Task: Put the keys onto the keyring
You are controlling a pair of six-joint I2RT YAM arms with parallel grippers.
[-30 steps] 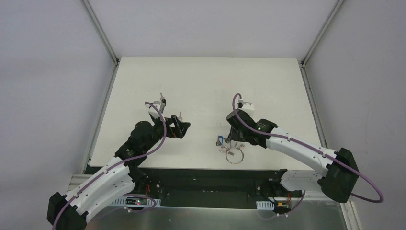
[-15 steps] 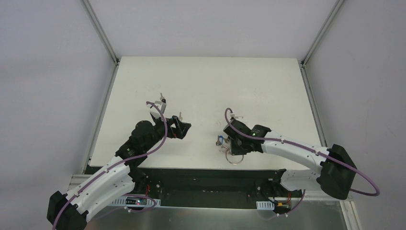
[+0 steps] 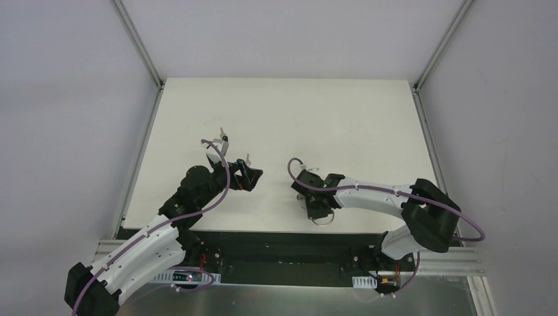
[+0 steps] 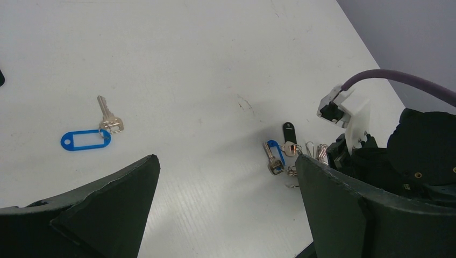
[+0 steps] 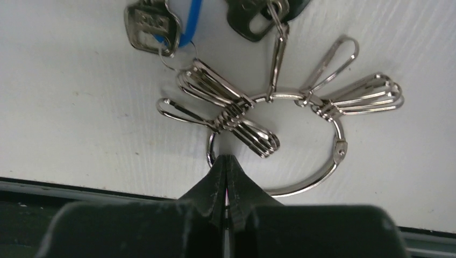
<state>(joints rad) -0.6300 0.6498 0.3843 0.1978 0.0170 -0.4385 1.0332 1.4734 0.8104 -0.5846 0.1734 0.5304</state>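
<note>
The keyring (image 5: 322,172) is a hinged silver ring lying near the table's front edge, with several wire clips (image 5: 226,102) hung on it. It also shows in the top view (image 3: 323,219). A silver key on a blue tag (image 5: 153,27) and a key on a black tag (image 5: 253,19) are clipped to it. My right gripper (image 5: 226,159) is shut, its tips pinching the ring's near-left arc; it also shows in the top view (image 3: 317,210). A loose silver key (image 4: 109,116) with a blue tag (image 4: 86,141) lies apart. My left gripper (image 4: 226,177) is open and empty above bare table, left of the ring.
The table's dark front edge (image 5: 107,185) runs just in front of the ring on the near side. The right arm's white cable connector (image 4: 349,110) and purple cable stand over the key cluster (image 4: 279,156). Grey walls and metal rails bound the table (image 3: 283,112).
My right arm has swung left and its wrist has turned down over the ring, hiding the key cluster in the top view. The left arm has hardly moved.
</note>
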